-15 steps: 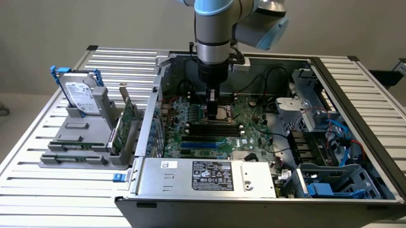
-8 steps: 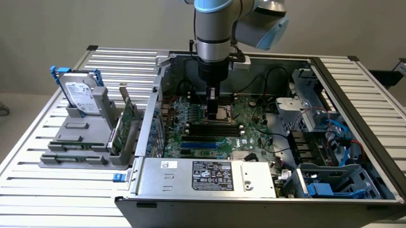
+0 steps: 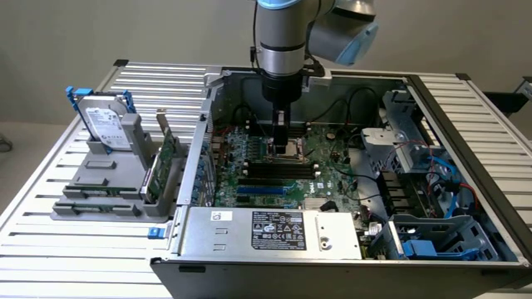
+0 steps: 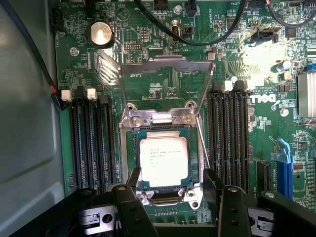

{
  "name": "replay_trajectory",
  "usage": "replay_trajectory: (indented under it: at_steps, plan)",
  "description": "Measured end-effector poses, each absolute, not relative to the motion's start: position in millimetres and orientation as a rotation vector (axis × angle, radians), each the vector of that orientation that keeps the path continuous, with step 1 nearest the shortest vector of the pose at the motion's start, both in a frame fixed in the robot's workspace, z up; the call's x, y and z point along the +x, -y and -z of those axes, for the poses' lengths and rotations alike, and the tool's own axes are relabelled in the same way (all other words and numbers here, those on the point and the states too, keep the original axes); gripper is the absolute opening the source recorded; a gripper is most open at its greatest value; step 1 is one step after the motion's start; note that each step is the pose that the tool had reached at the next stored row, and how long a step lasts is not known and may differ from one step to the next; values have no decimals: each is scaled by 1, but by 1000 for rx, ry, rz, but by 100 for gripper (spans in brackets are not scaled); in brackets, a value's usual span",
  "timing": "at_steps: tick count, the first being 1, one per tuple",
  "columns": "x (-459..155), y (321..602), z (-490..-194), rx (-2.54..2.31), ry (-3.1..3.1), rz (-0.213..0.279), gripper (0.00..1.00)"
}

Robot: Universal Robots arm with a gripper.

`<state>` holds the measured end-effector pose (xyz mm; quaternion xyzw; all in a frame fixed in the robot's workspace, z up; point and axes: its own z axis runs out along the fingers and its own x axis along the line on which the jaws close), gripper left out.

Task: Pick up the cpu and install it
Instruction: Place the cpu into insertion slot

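The cpu (image 4: 163, 160) lies flat in the socket (image 4: 160, 118) on the motherboard (image 4: 256, 123), its grey metal top facing up and its edges square with the socket frame. By the look of it, the picking up and the placing are done.

The claw (image 4: 173, 181) hangs just above the socket, with its 2 fingers (image 4: 134, 178) spread wide, 1 on either side of the cpu's nearer edge. It has hold of nothing that I can see. Whether a fingertip brushes the chip's rim I cannot tell. In the exterior view the claw (image 3: 282, 138) stands upright over the socket, inside the open computer case (image 3: 191, 187).

The load plate (image 4: 168, 66) stands raised at the socket's far side, not folded down over the chip, and the thin lever (image 4: 202, 143) beside the socket looks unlatched. I judge the cpu to be seated but not yet clamped, so the install is mostly done rather than finished.
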<state>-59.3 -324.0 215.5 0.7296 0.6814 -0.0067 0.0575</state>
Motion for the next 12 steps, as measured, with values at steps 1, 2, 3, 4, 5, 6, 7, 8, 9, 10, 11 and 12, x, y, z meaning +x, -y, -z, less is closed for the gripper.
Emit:
replay_trajectory:
  at_steps: [1,2,3,4,5,6,7,8,9,10,11,12]
  plan:
    - [-59,324,-217,2212,-2066,20,69]
    - [-58,324,-219,2212,-2066,20,69]
    - [-57,324,-220,2212,-2066,19,75]
    - [-56,324,-221,2213,-2066,19,81]
    - [-56,324,-222,2213,-2067,19,81]
    - [-56,324,-223,2213,-2067,18,87]
    - [-56,324,-223,2213,-2067,18,92]
    - [-56,324,-223,2213,-2067,18,98]
    - [-56,324,-223,2214,-2067,17,98]
    - [-56,324,-223,2214,-2067,17,98]
    - [-56,324,-224,2214,-2067,17,99]
    - [-56,324,-224,2215,-2067,16,99]
